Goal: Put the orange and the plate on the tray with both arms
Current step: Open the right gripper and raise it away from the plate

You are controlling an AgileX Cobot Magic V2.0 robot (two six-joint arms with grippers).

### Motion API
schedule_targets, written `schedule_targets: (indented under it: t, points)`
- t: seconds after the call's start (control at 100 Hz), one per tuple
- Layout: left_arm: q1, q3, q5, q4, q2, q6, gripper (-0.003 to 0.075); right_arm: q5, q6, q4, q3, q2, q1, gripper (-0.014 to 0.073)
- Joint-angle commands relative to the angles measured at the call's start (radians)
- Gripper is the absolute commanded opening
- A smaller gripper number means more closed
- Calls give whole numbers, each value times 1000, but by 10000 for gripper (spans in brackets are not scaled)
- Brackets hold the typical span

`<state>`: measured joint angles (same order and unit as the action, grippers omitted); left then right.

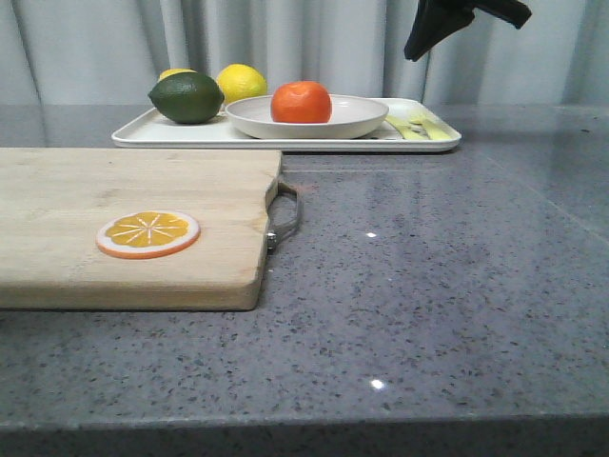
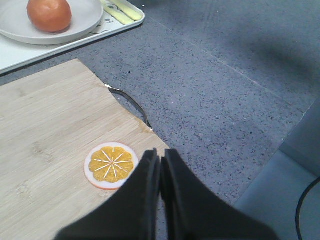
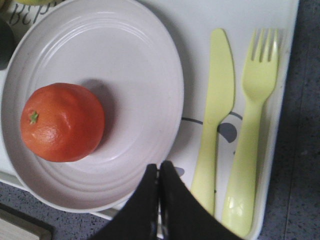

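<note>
**A:** Grey curtains hang behind a speckled grey table (image 1: pixel 447 314) in the front view. What lies at the far edge?

**B:** The tray (image 1: pixel 285 136) is there, with the plate (image 1: pixel 306 116) on it and the orange (image 1: pixel 301 102) inside the plate. A dark lime (image 1: pixel 186 97) and a lemon (image 1: pixel 242 82) stand at about 9 o'clock from the plate. Only a black part of the right arm (image 1: pixel 447 21) shows, high at 2 o'clock from the plate, well apart from it.

**A:** And the left wrist view?

**B:** The left gripper (image 2: pixel 161 161) has its fingers pressed together on nothing. It hangs over the edge of a cutting board (image 2: pixel 45 135), just beside an orange slice (image 2: pixel 111 166). The orange (image 2: pixel 49 14) in the plate (image 2: pixel 75 27) is far off, at about 11 o'clock from the fingertips.

**A:** The right wrist view?

**B:** The right gripper (image 3: pixel 159 172) is also closed and empty, above the near rim of the plate (image 3: pixel 125 75). The orange (image 3: pixel 62 122) sits at about 10 o'clock from the tips, near but not touching. A yellow knife (image 3: pixel 215 115) and fork (image 3: pixel 252 125) lie on the tray (image 3: pixel 192 22) at about 2 o'clock.

**A:** How would these things handle?

**B:** I think the orange is firm, glossy and ready to roll, so the fingers should close across its middle. The plate looks stiff, light and smooth; its raised rim is the only good place to pinch.
</note>
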<state>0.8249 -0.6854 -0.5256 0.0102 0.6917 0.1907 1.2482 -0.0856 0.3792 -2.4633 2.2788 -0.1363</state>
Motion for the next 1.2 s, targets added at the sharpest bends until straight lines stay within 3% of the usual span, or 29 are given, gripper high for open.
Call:
schedule_targets:
  t: [0.0,0.28,0.56,0.79,1.19]
  points:
    - [5,-27,77,2,-3,5,-19,90,18,9,-30,-106,6,-60]
    - [5,-27,77,2,-3,5,-19,91,26,-42,6,-256,-17,-60]
    - [5,-27,77,2,-3,5,-19,59,73,-80,278,-482,-38,-60]
    - [5,-27,77,2,-3,5,-19,-102,99,-80,583,-677,-64,-60]
    - [5,-5,81,2,-7,5,-19,-533,186,-80,1163,-1042,-64,-60]
